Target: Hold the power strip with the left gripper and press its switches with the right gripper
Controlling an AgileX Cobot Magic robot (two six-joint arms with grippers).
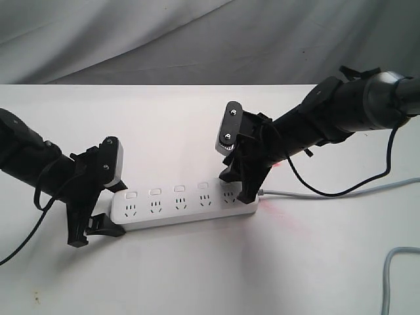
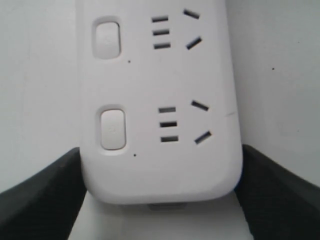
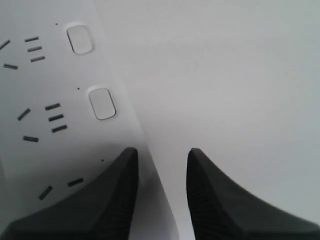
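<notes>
At the left end of the power strip [image 1: 177, 207], your left pincer [image 1: 95, 233] is clamped across the bar, one black finger on each long side. The left wrist view confirms it: both fingers [image 2: 45, 195] press against the edges of the rounded end [image 2: 150, 165], with two switches [image 2: 112, 129] and their sockets in plain sight beyond.

You'll see the strip lying flat on the white tabletop [image 1: 197, 275], running crosswise near the middle, its far end slightly higher in the exterior view. Its grey cord [image 1: 282, 192] leaves that far end and trails off to the right.

Your right pincer [image 1: 237, 187] is down over that cord end, just beside the last socket. Four switches [image 1: 155, 191] show in a row along the strip's rear edge; the fifth is partly hidden behind the fingers. From the right wrist view the pincer [image 3: 162, 155] is released, a narrow gap between its tips and nothing gripped. One finger [image 3: 100, 200] sits over the strip's surface [image 3: 50, 150], the other over bare tabletop just beyond the edge, with two switches [image 3: 102, 103] ahead of them. You cannot tell whether a fingertip is touching the strip.
</notes>
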